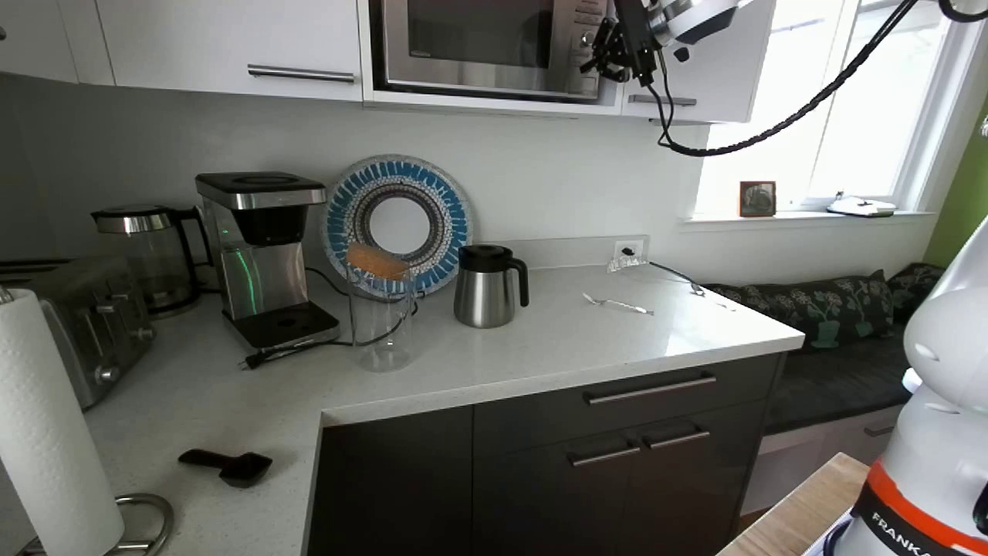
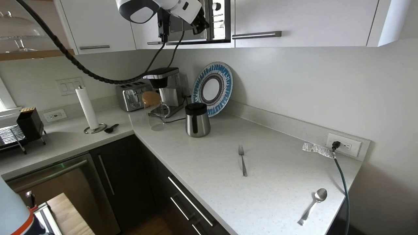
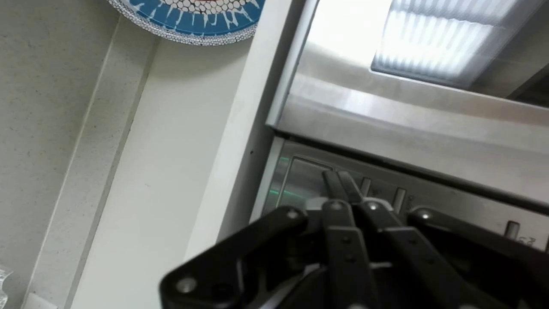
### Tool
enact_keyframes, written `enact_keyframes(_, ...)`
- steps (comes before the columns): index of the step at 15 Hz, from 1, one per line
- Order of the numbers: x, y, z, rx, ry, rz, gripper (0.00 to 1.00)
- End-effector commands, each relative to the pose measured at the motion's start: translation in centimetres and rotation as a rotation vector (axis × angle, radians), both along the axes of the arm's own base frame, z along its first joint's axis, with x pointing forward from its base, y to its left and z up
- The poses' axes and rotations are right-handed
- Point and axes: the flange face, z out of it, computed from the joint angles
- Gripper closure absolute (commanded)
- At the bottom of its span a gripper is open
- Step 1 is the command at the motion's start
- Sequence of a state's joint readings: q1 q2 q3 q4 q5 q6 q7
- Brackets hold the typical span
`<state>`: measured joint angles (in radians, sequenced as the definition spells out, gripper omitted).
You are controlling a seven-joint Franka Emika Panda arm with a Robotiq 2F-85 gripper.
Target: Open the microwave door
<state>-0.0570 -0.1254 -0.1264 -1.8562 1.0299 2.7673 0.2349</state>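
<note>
The microwave door (image 1: 471, 73) has a dark window in a silver frame and looks closed or nearly so in an exterior view. In the wrist view the door (image 3: 343, 101) fills the upper right. A dark seam separates it from the control panel (image 3: 463, 201); I cannot tell if it is slightly ajar. My gripper (image 1: 587, 68) is at the lower part of the panel, right of the door. In the wrist view its fingertips (image 3: 339, 174) are together and empty, over the edge of a large rectangular button (image 3: 302, 180). Contact cannot be told. The gripper (image 2: 200, 27) partly covers the microwave in an exterior view.
White cabinet doors (image 1: 231, 38) flank the microwave. A white shelf edge (image 3: 231, 124) runs beneath it. A cable (image 1: 803, 116) hangs from the arm. On the counter below stand a steel carafe (image 1: 485, 289), a coffee maker (image 1: 266, 262), a glass jar (image 1: 384, 324) and a patterned plate (image 1: 455, 224).
</note>
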Motion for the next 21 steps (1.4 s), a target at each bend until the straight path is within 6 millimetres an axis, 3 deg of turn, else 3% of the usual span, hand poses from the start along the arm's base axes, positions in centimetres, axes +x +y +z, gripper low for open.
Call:
enact_keyframes(1, 0.8, 0.3, -0.2, 0.036, -0.047, -0.008, 1.00)
enact_keyframes(12, 1.7, 0.9, -1.3, 0.112, -0.119, 0.057, 1.00)
enact_keyframes(17, 0.3, 0.8, -1.4, 0.140, -0.037, 0.170, 1.00)
enact_keyframes(21, -2.6, 0.8, 0.0, 0.151, 0.006, 0.323, 1.00)
